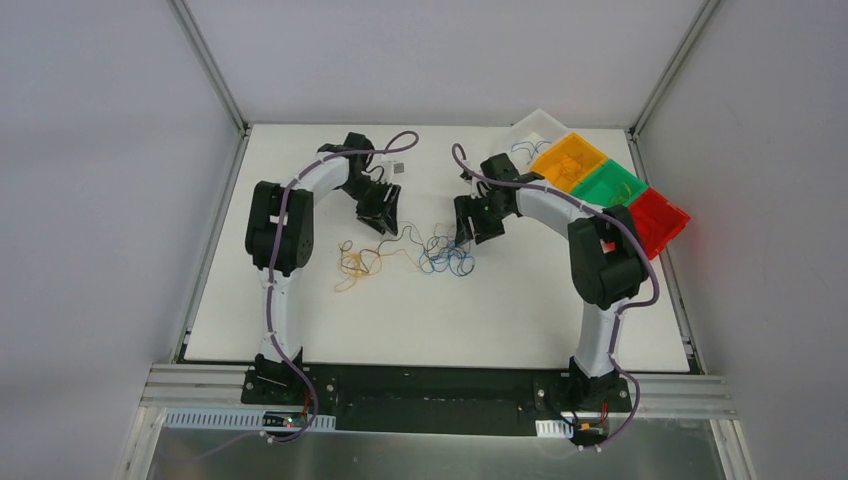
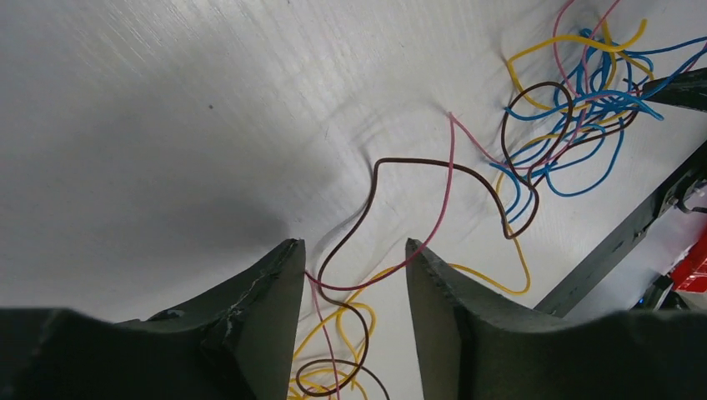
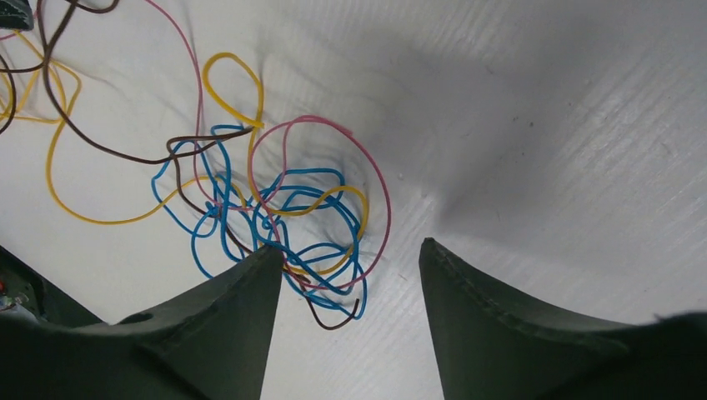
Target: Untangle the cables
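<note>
The cables lie as thin curly wires on the white table [image 1: 300, 320]. An orange-yellow bunch [image 1: 355, 262] lies left of centre and a mostly blue bunch [image 1: 447, 252] right of it, joined by dark, pink and yellow strands. My left gripper [image 1: 385, 222] is open just behind the orange bunch; in the left wrist view [image 2: 354, 250] a pink wire [image 2: 446, 196] and a brown wire [image 2: 358, 217] pass between its fingers. My right gripper [image 1: 470, 232] is open at the blue bunch's right side; in the right wrist view [image 3: 350, 250] the blue tangle [image 3: 283, 208] lies by its left finger.
Orange [image 1: 570, 160], green [image 1: 610, 186] and red [image 1: 660, 220] bins stand in a row at the table's back right, with a clear tray [image 1: 528, 135] holding wires behind them. A small white part is mounted on the left arm's wrist.
</note>
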